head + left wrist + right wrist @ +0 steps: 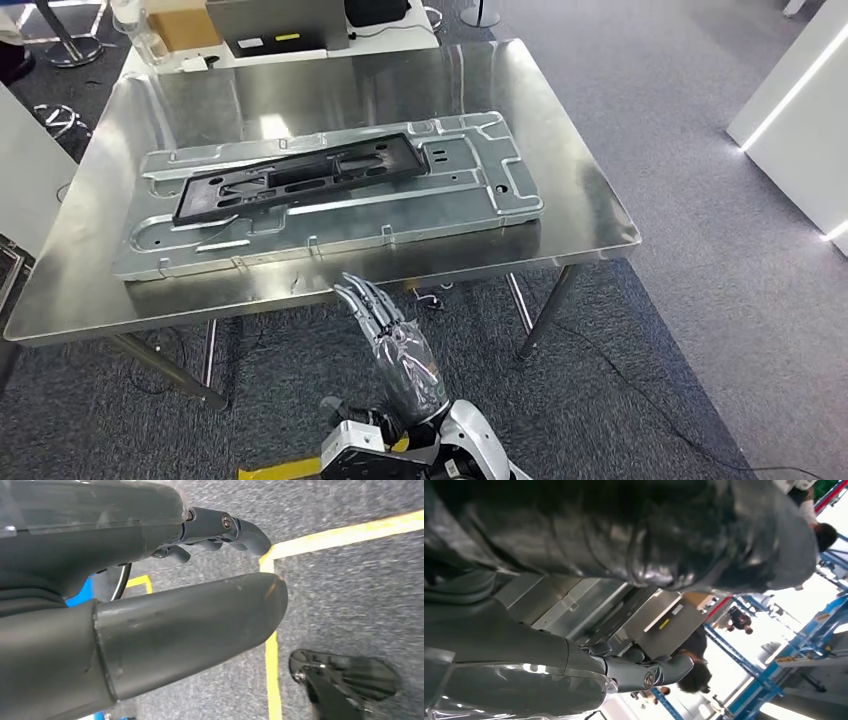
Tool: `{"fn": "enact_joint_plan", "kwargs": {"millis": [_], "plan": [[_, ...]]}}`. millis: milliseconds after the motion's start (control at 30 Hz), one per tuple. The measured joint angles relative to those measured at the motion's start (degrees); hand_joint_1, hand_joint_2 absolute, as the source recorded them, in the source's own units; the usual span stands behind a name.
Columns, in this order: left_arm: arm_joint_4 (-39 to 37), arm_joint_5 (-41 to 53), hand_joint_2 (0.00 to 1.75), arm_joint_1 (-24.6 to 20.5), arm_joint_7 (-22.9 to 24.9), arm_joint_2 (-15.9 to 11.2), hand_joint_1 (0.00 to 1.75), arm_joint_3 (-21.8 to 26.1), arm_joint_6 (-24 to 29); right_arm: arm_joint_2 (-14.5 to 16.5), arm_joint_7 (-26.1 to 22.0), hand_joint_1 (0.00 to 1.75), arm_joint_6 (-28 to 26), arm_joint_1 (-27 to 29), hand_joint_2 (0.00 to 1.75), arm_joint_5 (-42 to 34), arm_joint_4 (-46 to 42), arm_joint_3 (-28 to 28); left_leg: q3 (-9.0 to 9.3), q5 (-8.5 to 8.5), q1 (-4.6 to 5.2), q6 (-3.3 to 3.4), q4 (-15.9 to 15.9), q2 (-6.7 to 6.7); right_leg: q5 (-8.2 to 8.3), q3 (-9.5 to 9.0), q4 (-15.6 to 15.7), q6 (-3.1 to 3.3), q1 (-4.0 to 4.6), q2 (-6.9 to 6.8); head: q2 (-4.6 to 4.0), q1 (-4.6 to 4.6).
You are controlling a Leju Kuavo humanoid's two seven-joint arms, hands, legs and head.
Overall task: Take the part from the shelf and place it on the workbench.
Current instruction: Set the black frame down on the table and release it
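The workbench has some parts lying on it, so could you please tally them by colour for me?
Silver metal panel: 1
Black plastic frame, lying on top of the panel: 1
Total: 2 parts on the workbench
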State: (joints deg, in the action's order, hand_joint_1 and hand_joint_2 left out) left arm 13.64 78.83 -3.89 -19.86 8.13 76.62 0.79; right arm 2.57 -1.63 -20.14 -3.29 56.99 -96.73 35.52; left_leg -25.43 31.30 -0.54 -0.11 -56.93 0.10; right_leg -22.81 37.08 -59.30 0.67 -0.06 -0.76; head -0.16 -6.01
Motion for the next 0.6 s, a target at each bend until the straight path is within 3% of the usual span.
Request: {"fn": "enact_joint_plan", "kwargs": {"millis": [67,100,133,200,233,267,400,433,533,567,600], "plan": [[0.0,-0.2,0.00,0.0,0.0,0.0,0.00,0.2,0.0,-0.1,-0.9,0.00,-0.3,1.5,0.00,-2.1,0.0,-0.6,-0.65,-0.91,-0.03,0.93,0.5,0.14,0.59,0.22,0.2,-0.76,-0.07,0.06,0.01,-0.01],[0.0,-0.3,0.00,0.0,0.0,0.1,0.00,0.3,0.0,-0.2,-1.7,0.00,-0.8,2.7,0.00,-4.1,0.2,-1.3,-1.25,-1.66,-0.15,1.51,0.7,0.26,-0.45,0.57,-0.4,-1.07,-0.11,0.22,0.01,-0.03],[0.0,-0.4,0.00,0.0,0.0,0.1,0.00,0.5,0.0,-0.4,-2.3,0.00,-1.4,4.2,0.00,-6.3,0.6,-2.1,-2.02,-2.51,-0.31,2.05,0.9,0.39,-2.66,1.10,-1.8,-1.37,-0.16,0.42,0.01,-0.04],[0.0,-0.8,0.00,0.1,-0.1,0.2,0.00,0.9,0.1,-1.0,-3.4,0.00,-3.2,7.6,0.00,-11.3,2.1,-4.2,-3.69,-3.97,-0.37,2.72,0.9,0.52,-8.99,2.31,-7.4,-1.87,-0.43,0.67,0.01,-0.05],[0.0,-0.9,0.00,0.2,-0.1,0.2,0.00,1.0,0.2,-1.2,-3.7,0.00,-3.9,8.8,0.00,-12.9,2.8,-4.9,-4.27,-4.46,-0.36,2.81,0.9,0.54,-11.16,2.73,-10.0,-2.08,-0.52,0.69,0.01,-0.04],[0.0,-1.1,0.00,0.3,-0.1,0.2,0.00,1.1,0.3,-1.4,-3.9,0.00,-4.3,9.6,0.00,-13.9,3.4,-5.5,-4.63,-4.76,-0.35,2.82,0.9,0.55,-12.31,2.98,-11.7,-2.21,-0.58,0.69,0.01,-0.04],[0.0,-1.3,0.00,0.4,-0.1,0.2,0.00,1.2,0.3,-1.5,-4.2,0.00,-5.1,10.9,0.00,-15.4,4.5,-6.8,-5.42,-5.26,-0.34,2.75,0.7,0.55,-12.29,2.97,-13.7,-2.37,-0.66,0.70,0.01,-0.04],[0.0,-1.5,0.00,0.5,-0.1,0.3,0.00,1.5,0.4,-1.3,-5.0,0.00,-5.4,12.3,0.00,-16.3,6.7,-9.4,-6.55,-5.83,-0.37,2.58,0.3,0.55,-10.59,1.33,-13.1,-2.46,-0.77,0.69,0.01,-0.03],[0.0,-2.5,0.00,0.6,-0.1,0.6,0.00,2.8,1.0,0.7,-15.5,0.00,-5.4,14.9,0.00,-18.1,26.4,-29.0,-10.27,-8.36,-0.25,1.09,-1.4,0.50,-8.40,-9.55,-0.5,-1.78,-0.62,0.69,0.01,0.00],[0.0,-2.6,0.00,0.6,-0.2,0.8,0.00,3.1,1.2,1.4,-19.6,0.00,-5.4,14.1,0.00,-17.9,34.0,-35.9,-10.64,-9.09,-0.15,0.54,-1.5,0.46,-9.00,-11.38,2.8,-1.27,-0.45,0.62,0.01,-0.01],[0.0,-2.8,0.00,0.6,-0.2,0.8,0.00,3.3,1.3,1.7,-21.8,0.00,-5.6,13.4,0.00,-17.3,39.5,-40.7,-10.82,-9.31,-0.22,0.21,-1.5,0.38,-8.43,-10.95,2.9,-0.87,-0.53,0.36,0.01,-0.02]]}}
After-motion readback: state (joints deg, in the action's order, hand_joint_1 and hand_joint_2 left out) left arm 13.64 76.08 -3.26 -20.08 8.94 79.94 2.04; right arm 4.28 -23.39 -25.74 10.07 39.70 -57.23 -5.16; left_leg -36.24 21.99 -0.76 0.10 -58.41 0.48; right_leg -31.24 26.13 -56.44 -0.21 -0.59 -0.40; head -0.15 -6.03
